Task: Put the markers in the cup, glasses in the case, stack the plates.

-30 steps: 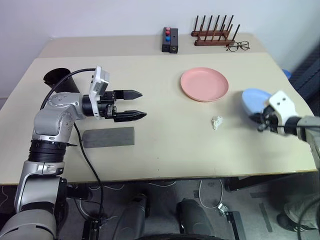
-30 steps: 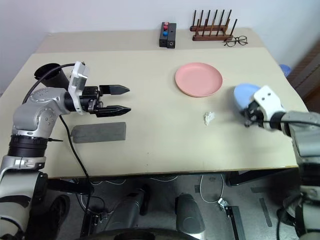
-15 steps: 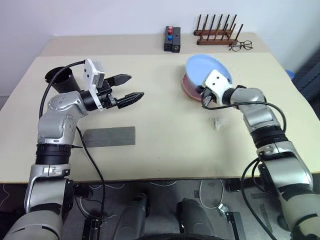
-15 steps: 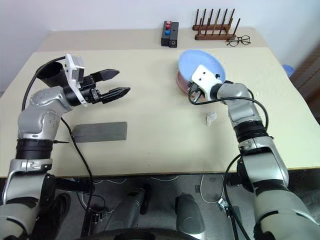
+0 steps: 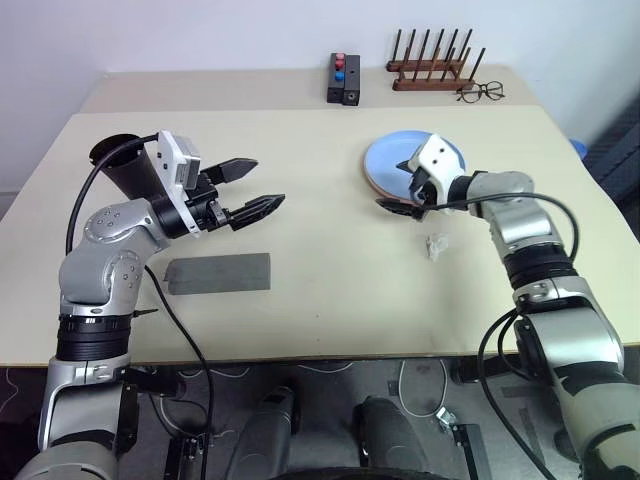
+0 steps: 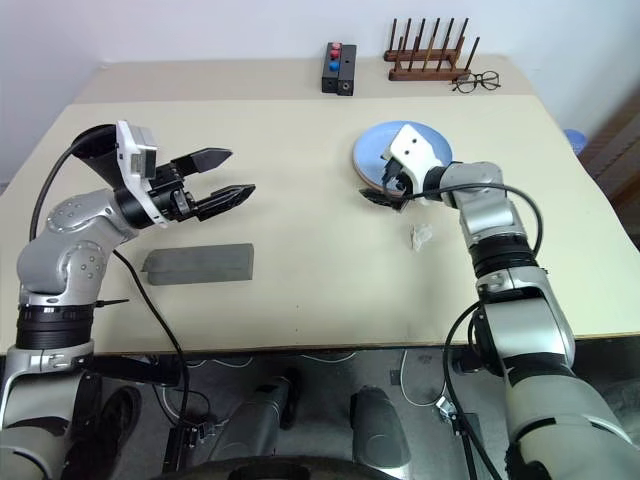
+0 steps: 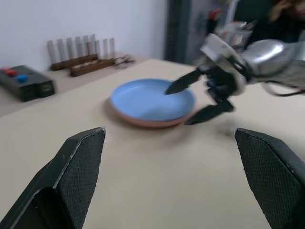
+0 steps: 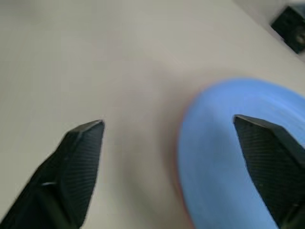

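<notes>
- The counter (image 5: 330, 290) is a broad, matte, pale beige slab with a seam across its far part; no writing on anything can be read.
- The plates are stacked toward the far right: the light blue plate (image 5: 395, 160), round, shallow and smooth, lies on the salmon pink plate (image 7: 143, 121), whose rim peeks out beneath.
- The case (image 5: 218, 273) is a flat grey rectangle, closed, near the front left edge.
- The cup (image 5: 125, 165) is black, matte and tapered, close to the left edge and upright behind the left arm.
- A wooden rack (image 5: 428, 68) of dark pegs, a black box (image 5: 342, 80) with red and blue buttons, and thin-framed spectacles (image 5: 480, 93) sit along the far edge.
- A small crumpled white scrap (image 5: 434, 245) lies just in front of the plates.
- The left tool (image 5: 247, 188) hangs above the counter, fingers spread, holding nothing.
- The right tool (image 5: 398, 188) is at the plates' near rim, fingers apart, one above the blue plate and one beside the stack.
</notes>
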Robot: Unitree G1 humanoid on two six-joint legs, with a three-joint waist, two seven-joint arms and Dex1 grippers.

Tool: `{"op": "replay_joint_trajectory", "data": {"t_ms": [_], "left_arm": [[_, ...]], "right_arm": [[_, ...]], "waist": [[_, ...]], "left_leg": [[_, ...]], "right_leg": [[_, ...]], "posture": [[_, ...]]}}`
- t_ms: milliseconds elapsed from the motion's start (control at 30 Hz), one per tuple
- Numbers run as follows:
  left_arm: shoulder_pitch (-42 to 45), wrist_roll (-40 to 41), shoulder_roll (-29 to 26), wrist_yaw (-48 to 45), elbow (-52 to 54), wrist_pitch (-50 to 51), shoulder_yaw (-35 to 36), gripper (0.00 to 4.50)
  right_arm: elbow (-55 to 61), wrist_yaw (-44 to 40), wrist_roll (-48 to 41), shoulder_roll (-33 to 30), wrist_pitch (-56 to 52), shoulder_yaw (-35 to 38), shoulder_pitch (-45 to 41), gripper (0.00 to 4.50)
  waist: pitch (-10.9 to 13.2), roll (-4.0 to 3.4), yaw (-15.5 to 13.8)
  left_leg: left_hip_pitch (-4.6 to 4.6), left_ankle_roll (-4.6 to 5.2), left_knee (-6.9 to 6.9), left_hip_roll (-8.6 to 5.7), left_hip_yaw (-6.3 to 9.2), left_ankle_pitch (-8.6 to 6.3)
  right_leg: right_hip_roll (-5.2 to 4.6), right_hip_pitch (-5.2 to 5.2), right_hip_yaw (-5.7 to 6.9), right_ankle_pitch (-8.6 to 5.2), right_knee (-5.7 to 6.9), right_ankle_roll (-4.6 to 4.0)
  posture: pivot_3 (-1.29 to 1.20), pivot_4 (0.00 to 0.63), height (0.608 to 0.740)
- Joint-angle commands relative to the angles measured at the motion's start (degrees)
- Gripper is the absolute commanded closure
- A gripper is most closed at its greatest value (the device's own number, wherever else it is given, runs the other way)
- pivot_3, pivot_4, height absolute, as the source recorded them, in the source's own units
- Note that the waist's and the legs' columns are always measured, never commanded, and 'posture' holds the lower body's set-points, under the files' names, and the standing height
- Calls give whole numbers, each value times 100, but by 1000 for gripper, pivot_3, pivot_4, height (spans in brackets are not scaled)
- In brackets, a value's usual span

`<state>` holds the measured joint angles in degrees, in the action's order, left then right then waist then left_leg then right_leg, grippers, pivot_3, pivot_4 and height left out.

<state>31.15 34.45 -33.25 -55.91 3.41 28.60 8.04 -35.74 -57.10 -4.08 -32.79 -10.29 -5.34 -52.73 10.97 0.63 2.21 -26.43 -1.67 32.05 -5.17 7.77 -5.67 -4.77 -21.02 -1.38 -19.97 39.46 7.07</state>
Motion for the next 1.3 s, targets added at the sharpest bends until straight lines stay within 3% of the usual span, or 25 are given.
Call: {"op": "replay_joint_trajectory", "data": {"t_ms": [33, 200, 367, 500, 700, 733, 933, 1100, 1167, 1300], "left_arm": [[-97, 369, -92, -175, 292, 255, 111, 0], [-45, 299, -1, -298, 192, 166, -106, 0], [178, 279, 151, -377, 4, 108, -218, 0], [266, 190, 155, -414, -108, 48, -245, 0], [198, 211, 58, -373, -34, 127, -162, 0], [179, 199, 44, -341, -22, 122, -145, 0], [138, 206, 114, -81, 22, 65, -59, 0], [194, -248, 335, 415, -197, -454, -96, 0], [128, -107, 409, 423, -104, -433, -28, 0], [-54, 1, 419, 500, 122, -353, 37, 0]], "right_arm": [[1194, -545, -713, -646, -1331, 536, 430, 49], [2111, -545, -713, -1347, -2264, 531, 1267, 49], [2517, -398, -631, -1431, -2475, 424, 1944, 49], [2231, -250, -335, -1432, -2223, 156, 2231, 1256], [1986, -217, -485, -1300, -1974, 345, 1869, 4308], [1994, -291, -491, -1370, -1934, 339, 1781, 4417], [2000, -344, -1222, -1019, -1958, 879, 783, 4417], [-341, 1333, 10, -278, 215, 479, -217, 4417], [-1163, 1694, 21, 129, 602, 564, -500, 4417], [-2149, 2026, 216, 496, 1102, 525, -812, 3016]], "waist": [[0, 0, -45], [-1, 0, -118], [-1, 0, -110], [-1, 0, -110], [-2, 0, -112], [-1, 0, -110], [0, -2, -88], [-4, 5, -108], [-3, 7, -150], [1, 2, -110]], "left_leg": [[0, 1, 2, 0, 3, -1], [2, 2, 3, 1, -1, -3], [1, 2, 0, 2, -10, -3], [-1, 2, 1, 1, -12, -3], [2, 3, 4, 1, -11, -3], [2, 3, 4, 1, -11, -3], [-1, 3, 1, 2, -12, -3], [9, 2, 2, 1, -11, -3], [6, 2, 1, -1, -9, -2], [-4, -21, -4, -2, -11, 13]], "right_leg": [[0, 3, 2, 0, -3, 0], [-5, 1, -1, -1, -6, -3], [-20, -5, -5, -1, -6, -4], [-20, -6, -5, -1, -6, -3], [-20, 1, -3, 0, -7, -2], [-20, 0, -3, 0, -7, -2], [-20, -5, -4, 0, -7, -2], [-12, 7, 0, 0, -10, -2], [-10, 6, 3, 0, -14, -2], [-8, -4, 0, 1, -12, -1]], "posture": [[0, 150, 740], [0, 150, 740], [0, 150, 740], [0, 150, 740], [0, 150, 740], [0, 150, 740], [0, 150, 740], [0, 150, 740], [0, 150, 740], [0, 150, 740]]}}
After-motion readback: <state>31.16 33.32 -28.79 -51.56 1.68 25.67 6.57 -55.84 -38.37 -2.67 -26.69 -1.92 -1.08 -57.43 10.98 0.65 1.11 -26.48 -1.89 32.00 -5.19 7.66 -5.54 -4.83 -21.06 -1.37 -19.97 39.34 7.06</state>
